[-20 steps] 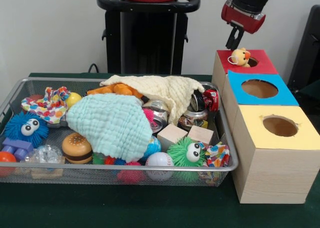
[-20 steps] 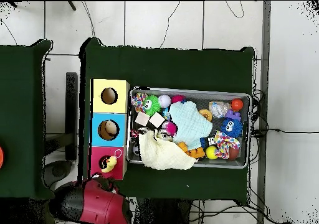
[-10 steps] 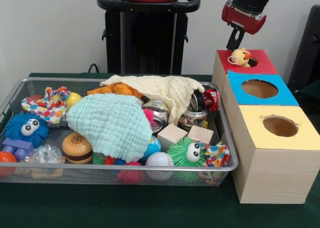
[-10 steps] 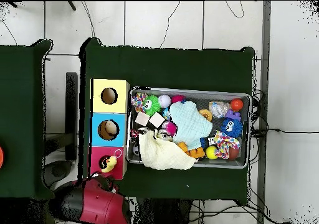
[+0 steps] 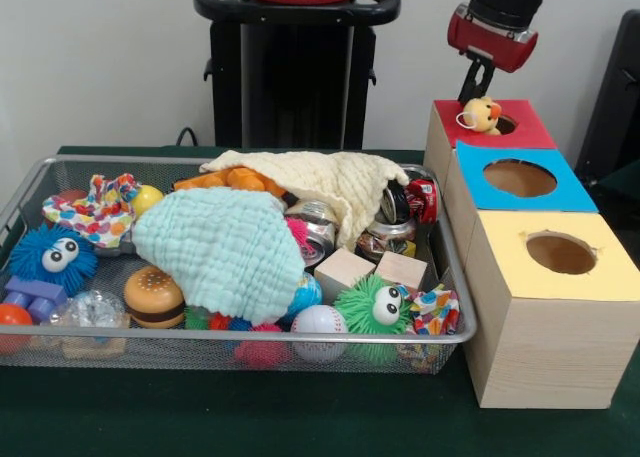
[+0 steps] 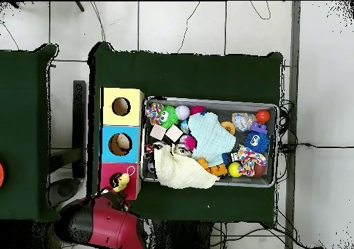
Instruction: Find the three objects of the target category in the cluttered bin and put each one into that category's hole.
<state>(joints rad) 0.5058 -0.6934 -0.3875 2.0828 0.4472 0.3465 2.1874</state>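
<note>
Front view: duck toy (image 5: 482, 115) sits just below pincer (image 5: 476, 81).

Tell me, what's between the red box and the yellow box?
The blue box, its round hole on top. It stands between the red box and the yellow box, plain in both views.

Cans (image 5: 392, 222) half under cream cloth (image 5: 330, 182) (labels unreadable)

Front camera faces bin (image 5: 30, 192); overhead looks straight down.
</note>
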